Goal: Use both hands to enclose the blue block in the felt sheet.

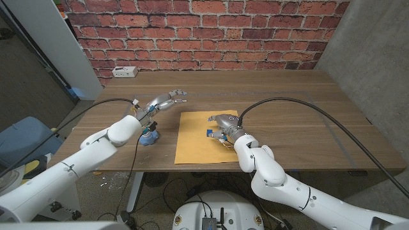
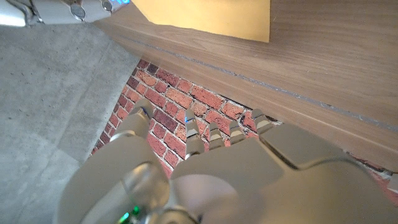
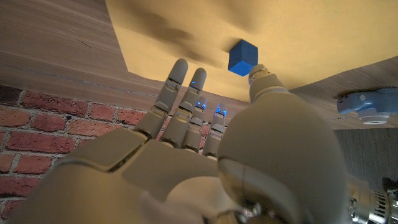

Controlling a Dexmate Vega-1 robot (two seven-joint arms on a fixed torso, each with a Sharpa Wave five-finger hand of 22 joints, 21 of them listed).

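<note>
Just past R hand [image 1: 223, 122] fingertips: blue block [image 3: 242, 57] on felt sheet [image 1: 192, 137]. Both hands empty, fingers spread; L hand [image 1: 167, 100] well off sheet. Risk: R nudges block off-center pre-fold.

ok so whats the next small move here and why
Probably bring the left hand across to the felt sheet's near edge. It hovers open above bare table beside the sheet, touching nothing. The right hand is already over the sheet with its fingers spread next to the blue block, not holding it. The sheet lies flat and unfolded, so folding needs both hands on it.
</note>
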